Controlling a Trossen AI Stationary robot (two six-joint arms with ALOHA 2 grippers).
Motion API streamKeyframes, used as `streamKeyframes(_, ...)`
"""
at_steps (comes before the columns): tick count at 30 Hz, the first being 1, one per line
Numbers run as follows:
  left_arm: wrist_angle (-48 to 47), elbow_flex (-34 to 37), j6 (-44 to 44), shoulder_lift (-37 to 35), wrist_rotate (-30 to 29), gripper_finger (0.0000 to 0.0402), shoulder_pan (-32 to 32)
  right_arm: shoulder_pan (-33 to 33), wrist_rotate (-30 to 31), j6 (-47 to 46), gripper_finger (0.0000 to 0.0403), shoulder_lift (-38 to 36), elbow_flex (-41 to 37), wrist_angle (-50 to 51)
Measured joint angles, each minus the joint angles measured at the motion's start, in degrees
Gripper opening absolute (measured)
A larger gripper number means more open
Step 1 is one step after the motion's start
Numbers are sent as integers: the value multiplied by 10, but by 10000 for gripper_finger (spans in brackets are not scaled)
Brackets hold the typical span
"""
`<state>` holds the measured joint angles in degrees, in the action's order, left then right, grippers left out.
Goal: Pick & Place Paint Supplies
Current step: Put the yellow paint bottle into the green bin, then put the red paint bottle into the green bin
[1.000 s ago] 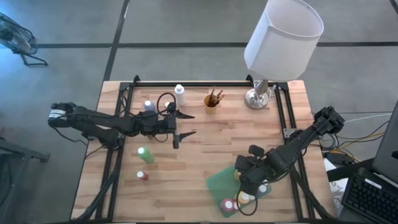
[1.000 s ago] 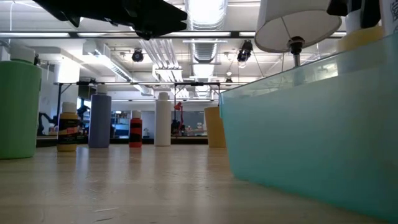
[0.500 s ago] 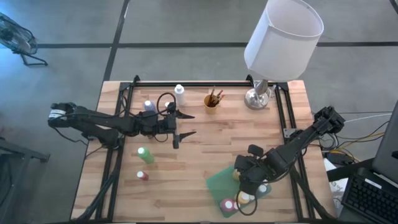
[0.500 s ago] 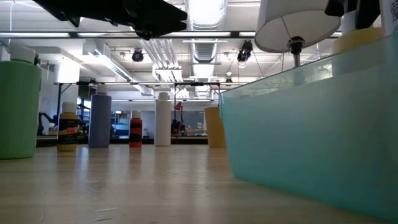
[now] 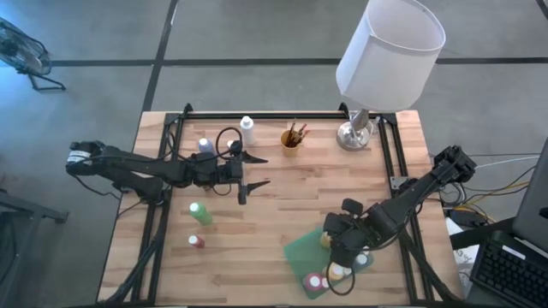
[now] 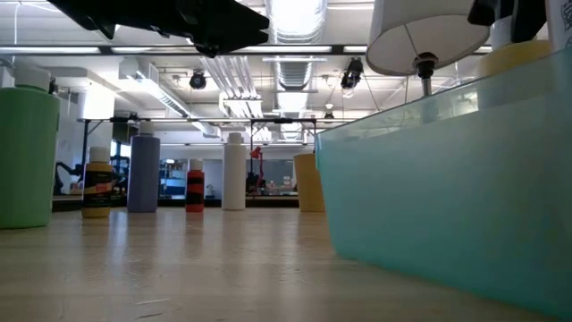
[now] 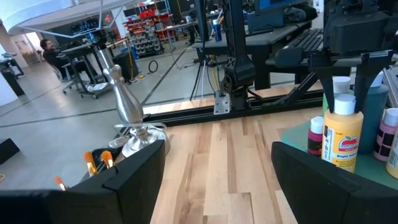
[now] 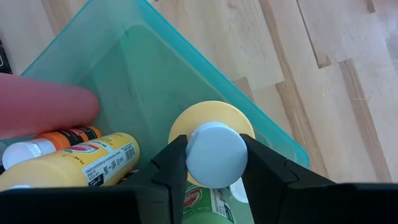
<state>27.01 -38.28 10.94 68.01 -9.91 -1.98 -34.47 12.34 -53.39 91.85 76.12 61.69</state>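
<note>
Almost no change over the last second: right hand (image 8: 214, 158) stays over the teal bin (image 5: 301, 250) at the counter's (image 5: 274, 205) near right, fingers pinching a yellow bottle (image 8: 211, 124) by its white cap. Placement looks mid-step, release pending. Bottle upright, long axis vertical, cap up, base down in bin. Left hand (image 5: 254, 171) spread, empty, hovers mid-left.

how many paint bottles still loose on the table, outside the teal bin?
5. Low view, left to right: green bottle, yellow bottle, grey-blue bottle, red bottle, white bottle. The high view shows all five, though the yellow one is mostly hidden there.
</note>
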Motion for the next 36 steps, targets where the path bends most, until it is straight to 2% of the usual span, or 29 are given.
streamKeyframes(9,0,0,0,0,0,296,0,0,-6,0,183,-4,7,5)
streamKeyframes(26,0,0,0,0,0,296,0,0,-8,-2,288,-4,21,26)
streamKeyframes(36,9,0,-5,0,0,296,-1,0,-4,25,320,-5,117,35)
